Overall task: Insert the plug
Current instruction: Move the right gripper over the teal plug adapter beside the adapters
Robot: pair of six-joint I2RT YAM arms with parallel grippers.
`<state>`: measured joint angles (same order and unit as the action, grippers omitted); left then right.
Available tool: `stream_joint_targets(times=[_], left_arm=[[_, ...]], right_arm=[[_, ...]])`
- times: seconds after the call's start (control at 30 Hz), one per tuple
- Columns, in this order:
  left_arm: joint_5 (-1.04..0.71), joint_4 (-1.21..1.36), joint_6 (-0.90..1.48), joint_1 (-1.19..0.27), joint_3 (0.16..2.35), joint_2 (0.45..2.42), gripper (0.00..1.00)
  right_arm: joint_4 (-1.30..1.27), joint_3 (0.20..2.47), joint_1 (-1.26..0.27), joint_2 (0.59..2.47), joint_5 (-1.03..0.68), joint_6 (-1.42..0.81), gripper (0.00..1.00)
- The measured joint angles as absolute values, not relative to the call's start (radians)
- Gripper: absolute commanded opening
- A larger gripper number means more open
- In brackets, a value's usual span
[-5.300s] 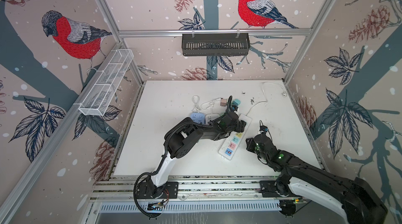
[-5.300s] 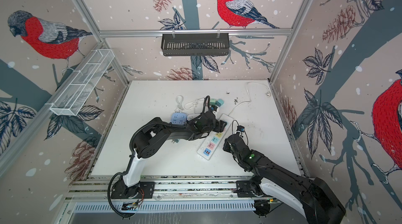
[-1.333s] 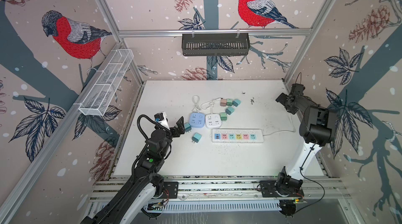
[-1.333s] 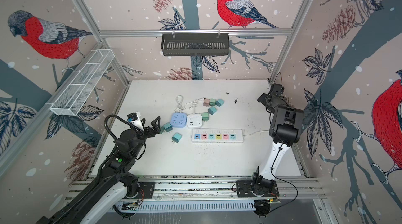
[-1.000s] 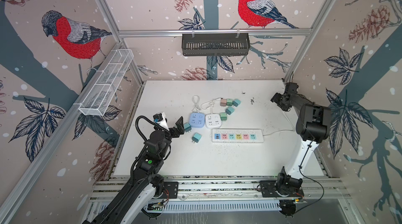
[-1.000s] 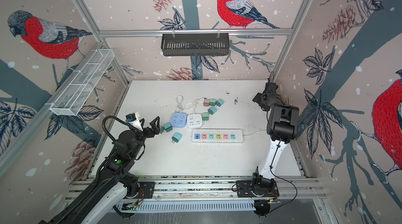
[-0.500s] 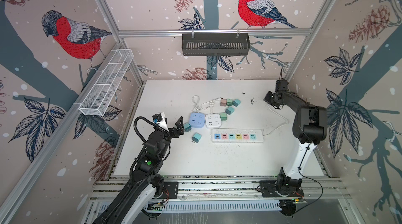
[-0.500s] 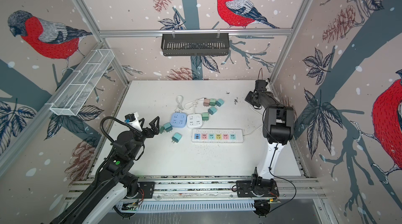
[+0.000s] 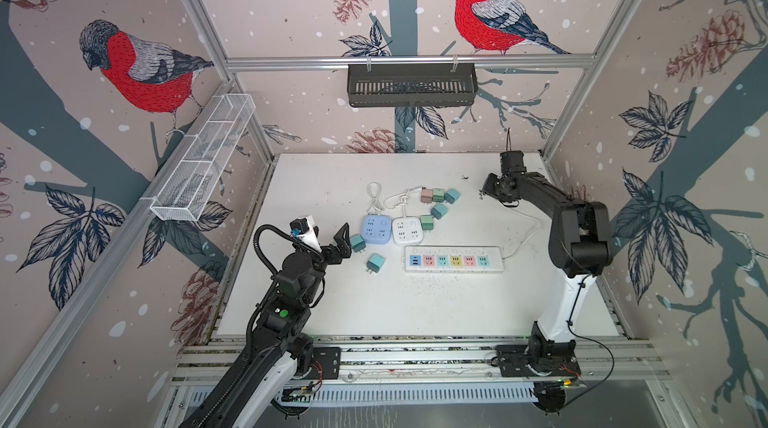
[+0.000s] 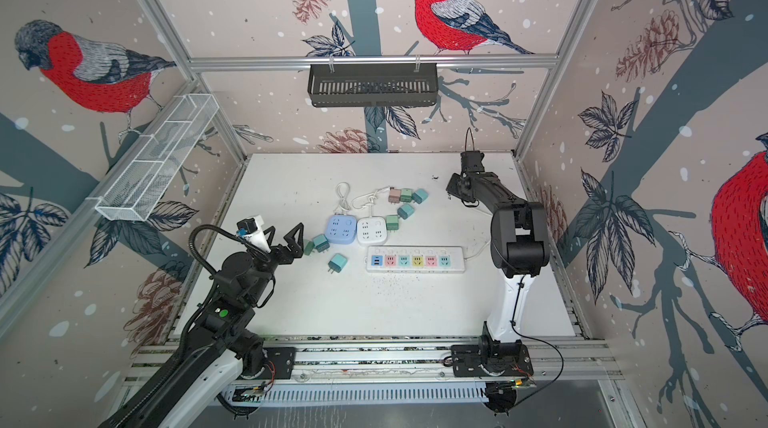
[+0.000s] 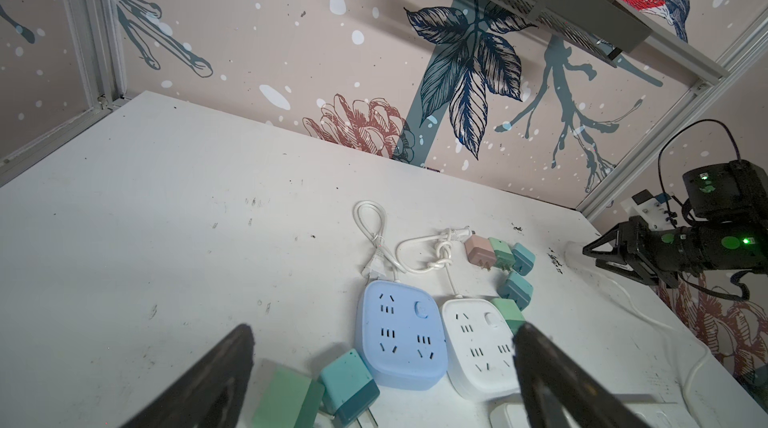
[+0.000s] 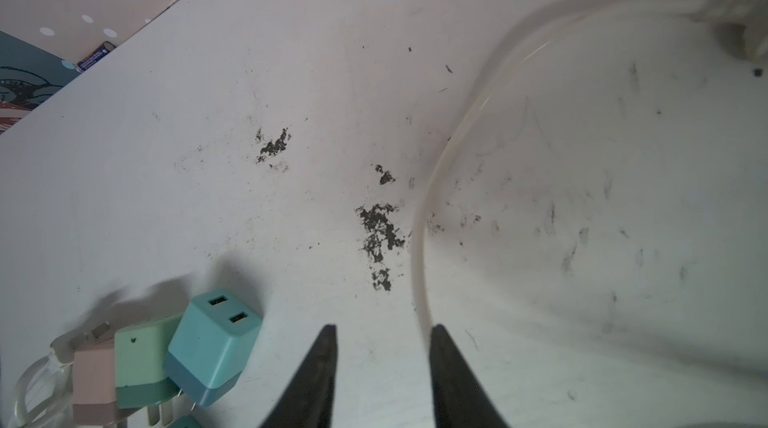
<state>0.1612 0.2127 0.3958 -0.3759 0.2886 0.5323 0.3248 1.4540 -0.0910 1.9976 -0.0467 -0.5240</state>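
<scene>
A white power strip (image 9: 453,259) (image 10: 415,259) with coloured sockets lies mid-table. A teal plug (image 9: 375,262) (image 10: 338,262) lies to its left, prongs toward me. Another teal plug (image 9: 357,242) (image 11: 349,384) and a green one (image 11: 286,397) lie beside the blue cube socket (image 9: 376,229). My left gripper (image 9: 328,244) (image 10: 283,241) (image 11: 382,334) hovers just left of them, open and empty. My right gripper (image 9: 490,189) (image 10: 455,185) (image 12: 380,334) is low over the back right of the table, open, nothing between its fingers. The strip's white cable (image 12: 419,239) runs past one fingertip.
A white cube socket (image 9: 407,230) sits right of the blue one, both with coiled cords behind them. Pink, green and teal plugs (image 9: 438,195) (image 12: 212,343) cluster further back. A black basket (image 9: 411,85) hangs on the back wall and a wire shelf (image 9: 203,164) on the left wall.
The right arm swung left from the right wall to the table's back right. The left arm barely moved. Earlier still, both arms were at the power strip, which lay slanted.
</scene>
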Motion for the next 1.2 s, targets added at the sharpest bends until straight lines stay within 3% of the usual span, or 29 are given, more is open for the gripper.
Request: stream_joint_targets(times=[0.47,0.77,1.2], left_arm=[[0.191,0.195,0.395,-0.376,0.288,0.534,0.96],[0.234,0.242,0.391,-0.376,0.142,0.532,0.97],[0.248,0.303,0.385,-0.375,0.160,0.573,0.97]], right_arm=[[0.335,1.414,-0.265,1.854,0.089,-0.548,0.65],[0.347,1.555,-0.376,2.014,0.169,-0.601,0.70],[0.373,1.660,-0.381,2.152,0.213,-0.625,0.76]])
